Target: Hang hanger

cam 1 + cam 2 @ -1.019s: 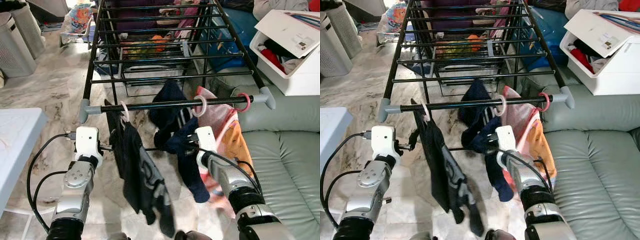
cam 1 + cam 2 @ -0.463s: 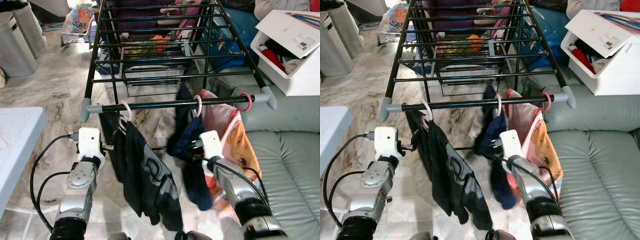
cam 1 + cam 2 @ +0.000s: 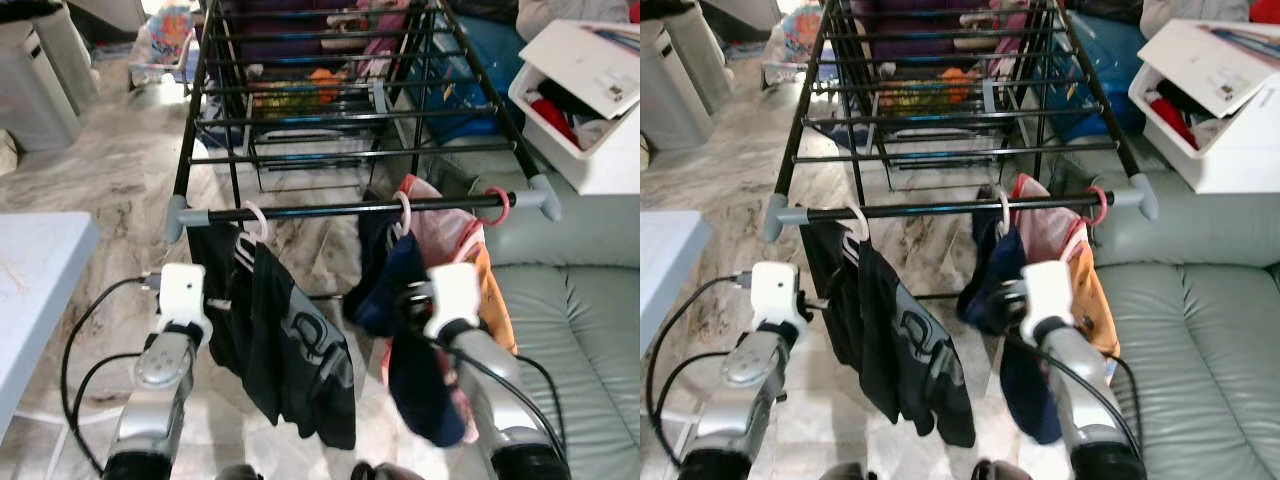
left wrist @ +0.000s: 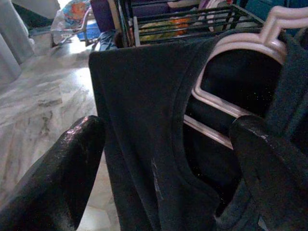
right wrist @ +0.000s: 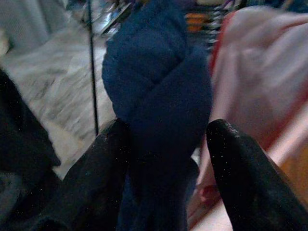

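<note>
**Hangers seated on the front rail of the drying rack; both grippers spread at the garments.**

Eye views: The drying rack [image 3: 200,130] carries a pale hanger [image 3: 252,222] with a black garment [image 3: 290,350], a second hanger [image 3: 402,212] with a navy garment [image 3: 400,300], and a pink-orange garment [image 3: 480,290] beside it. Hooks over the rail let the clothes hang freely. A white bin [image 3: 585,120] holds red and dark clothing under a tilted lid.

Left wrist view: The left gripper [image 4: 168,163] stands open, fingers [image 4: 62,173] straddling the black garment, not clamping.

Right wrist view: The right gripper [image 5: 168,159] is open around the navy garment, probably releasing it.
</note>
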